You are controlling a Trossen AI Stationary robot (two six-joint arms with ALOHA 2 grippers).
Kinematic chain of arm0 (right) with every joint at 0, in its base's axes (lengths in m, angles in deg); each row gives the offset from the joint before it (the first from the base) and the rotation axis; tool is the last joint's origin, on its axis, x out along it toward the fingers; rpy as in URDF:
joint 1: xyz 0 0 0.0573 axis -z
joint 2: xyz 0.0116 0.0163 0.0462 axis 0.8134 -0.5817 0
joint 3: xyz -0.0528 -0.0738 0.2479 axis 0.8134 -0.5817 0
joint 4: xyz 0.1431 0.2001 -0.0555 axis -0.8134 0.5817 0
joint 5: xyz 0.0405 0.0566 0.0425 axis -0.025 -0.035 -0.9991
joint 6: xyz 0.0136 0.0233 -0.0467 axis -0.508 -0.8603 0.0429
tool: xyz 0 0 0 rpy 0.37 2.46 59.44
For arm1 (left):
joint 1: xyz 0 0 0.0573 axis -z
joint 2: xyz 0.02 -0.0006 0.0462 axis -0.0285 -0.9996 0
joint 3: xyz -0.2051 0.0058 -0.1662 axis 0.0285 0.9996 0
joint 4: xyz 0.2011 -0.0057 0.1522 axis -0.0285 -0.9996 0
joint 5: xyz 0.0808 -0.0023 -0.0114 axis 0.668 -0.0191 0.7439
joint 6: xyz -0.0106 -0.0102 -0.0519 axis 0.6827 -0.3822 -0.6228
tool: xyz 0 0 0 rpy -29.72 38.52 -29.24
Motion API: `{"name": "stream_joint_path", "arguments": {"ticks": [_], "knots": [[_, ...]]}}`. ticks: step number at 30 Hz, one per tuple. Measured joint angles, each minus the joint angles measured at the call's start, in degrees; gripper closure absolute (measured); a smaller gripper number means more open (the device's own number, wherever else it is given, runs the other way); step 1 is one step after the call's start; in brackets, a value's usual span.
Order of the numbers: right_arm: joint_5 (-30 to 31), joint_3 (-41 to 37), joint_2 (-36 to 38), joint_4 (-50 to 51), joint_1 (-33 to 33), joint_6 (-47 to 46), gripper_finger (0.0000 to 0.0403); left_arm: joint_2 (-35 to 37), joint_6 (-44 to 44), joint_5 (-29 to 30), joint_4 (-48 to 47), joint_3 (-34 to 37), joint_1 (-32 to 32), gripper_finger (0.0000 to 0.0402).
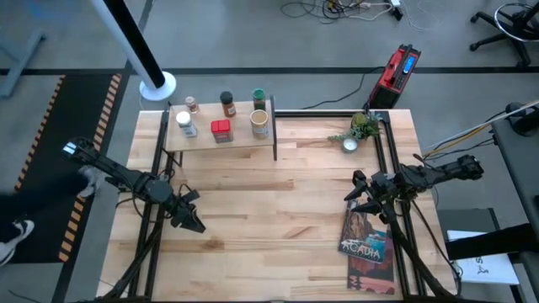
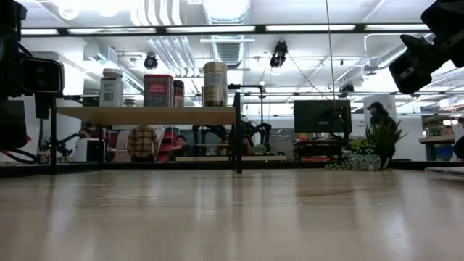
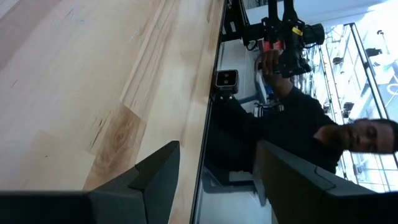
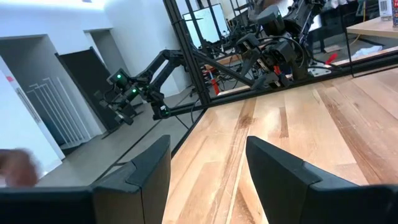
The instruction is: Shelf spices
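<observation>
I saw all six spices standing on the shelf (image 1: 221,139), the little raised platform at the far left of the table (image 1: 278,219). The white-capped clear jar (image 1: 185,124) stood at the shelf's left end, with the red square tin (image 1: 221,130) just beside it and the tan cylindrical canister (image 1: 259,124) toward the right end. Behind them, along the far edge, I made out the dark-capped brown jar (image 1: 227,103) and the green-lidded jar (image 1: 258,99); a further small red-capped jar (image 1: 192,104) stood at the back left. From table height the front three rose in a row above the wood top.

Neither arm was touching any of them. My left gripper (image 1: 190,216) hung over the near left part of the table, well apart from the shelf, its fingers (image 3: 155,180) spread with nothing between them. My right gripper (image 1: 357,192) hung over the right side, also spread and empty, near the Acadia book (image 1: 368,240) lying flat by the near right corner. The small green plant (image 1: 362,129) sat at the far right. In the left wrist view a person (image 3: 298,118) showed beyond the table's edge.
</observation>
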Motion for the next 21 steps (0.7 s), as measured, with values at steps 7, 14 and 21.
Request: {"name": "stream_joint_path", "arguments": {"ticks": [7,14,21], "knots": [[0.0,0.0,0.0,0.0,0.0,0.0,0.0217,0.0,0.0,0.0,0.0,0.0,0.0,0.0198],[0.4,0.0,0.0,0.0,0.0,0.0,0.0217,0.0,0.0,0.0,0.0,0.0,0.0,0.0198],[0.4,0.0,0.0,-0.4,0.0,0.0,0.0217,0.0,0.0,0.0,0.0,0.0,0.0,0.0198]]}}
